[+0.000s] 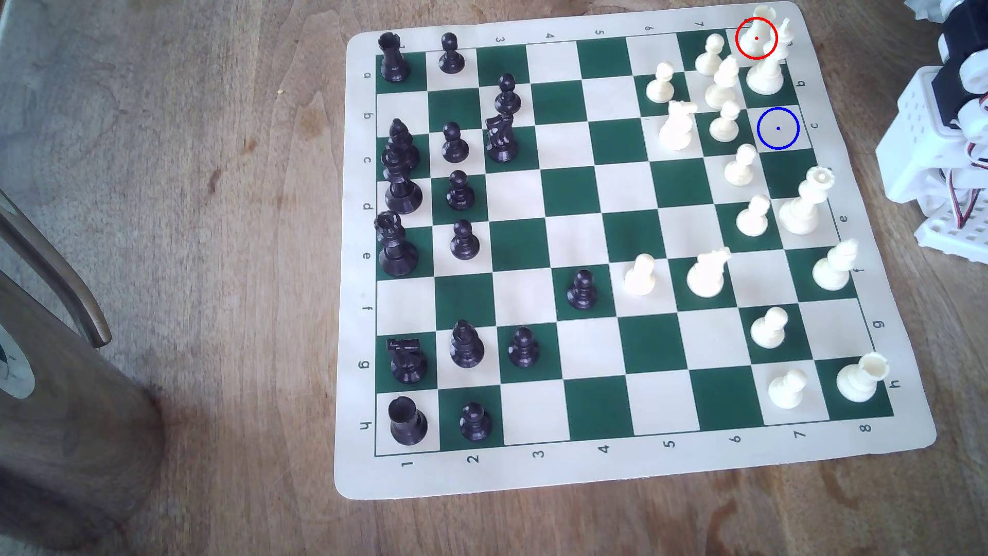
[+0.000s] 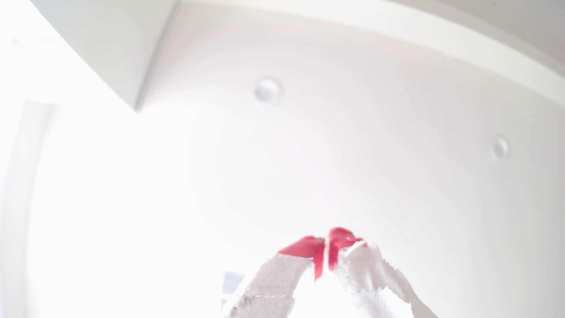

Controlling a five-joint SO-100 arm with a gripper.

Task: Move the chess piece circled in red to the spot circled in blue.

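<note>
**Rook at corner square, tool raised and closed**

The cream rook (image 1: pixel 759 26) stands upright on the far corner square of the chess mat (image 1: pixel 631 470), at the exterior view's upper right, where row "a" meets column 8. A red ring with a red centre dot overlays it. The top of a cream king shows just beside the rook on the exterior view's right, and the king occupies the green square directly nearer the camera.

The blue-ringed square (image 1: pixel 778 128) is a cream square in the same edge column, at row "c", with nothing standing on it. It lies two squares from the rook, with the king's square between them. A cream pawn (image 1: pixel 725 122) stands on the adjacent square to the exterior view's left of it.

The robot arm (image 1: pixel 941 139), white with black motors and red wiring, sits folded on the wooden bench (image 1: pixel 214 160) off the mat's edge on the exterior view's right, apart from all pieces.

In the wrist view the tool (image 2: pixel 326 244) points at a white ceiling (image 2: pixel 336 122). Its red-tipped fingers (image 2: pixel 305 246) meet at the tips, and nothing is held between them. A dark cylindrical object (image 1: pixel 59 417) stands at the exterior view's lower left
</note>
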